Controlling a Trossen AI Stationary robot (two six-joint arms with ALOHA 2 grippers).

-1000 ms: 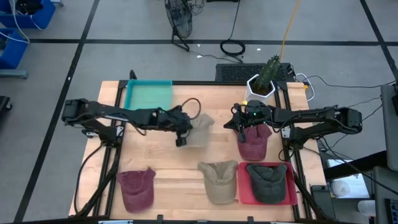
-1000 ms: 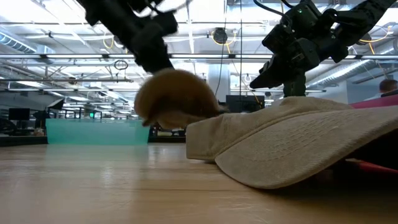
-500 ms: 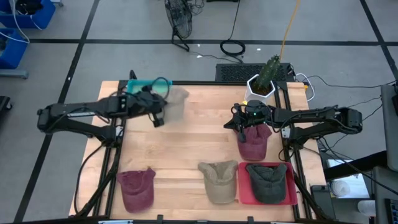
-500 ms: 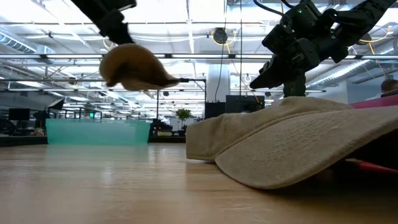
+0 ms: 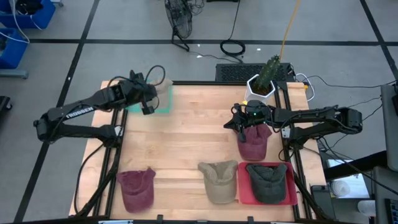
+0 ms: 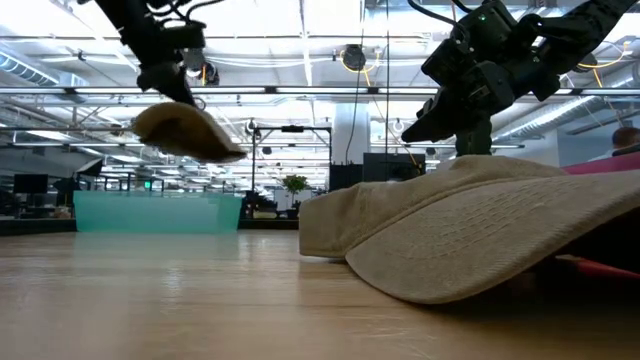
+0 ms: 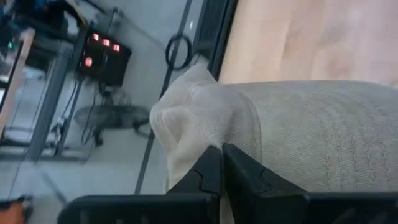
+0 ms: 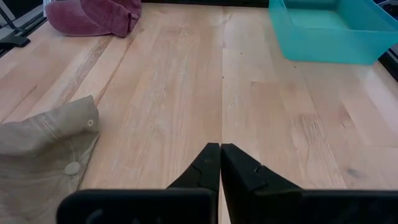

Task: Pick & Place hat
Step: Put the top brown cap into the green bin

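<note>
Nearest the front edge of the table (image 5: 186, 149) lie a maroon cap (image 5: 137, 188), a khaki cap (image 5: 219, 180) and a dark cap on a red tray (image 5: 242, 191), none touched by an arm. Farther back, the right gripper (image 5: 241, 130) hovers with fingers pressed together over another maroon cap (image 5: 253, 144). At the far left corner, the left gripper (image 5: 147, 107) is clamped on the beige hat (image 5: 163, 94), holding it in the air above the teal bin (image 5: 163, 107).

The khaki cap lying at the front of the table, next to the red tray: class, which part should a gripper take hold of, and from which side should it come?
Grip the khaki cap at the soft crown, coming straight down from above. It lies flat on the table, and its crown bulges upward, giving fabric to pinch. The red tray borders its right side, so a sideways approach from there looks crowded.
</note>
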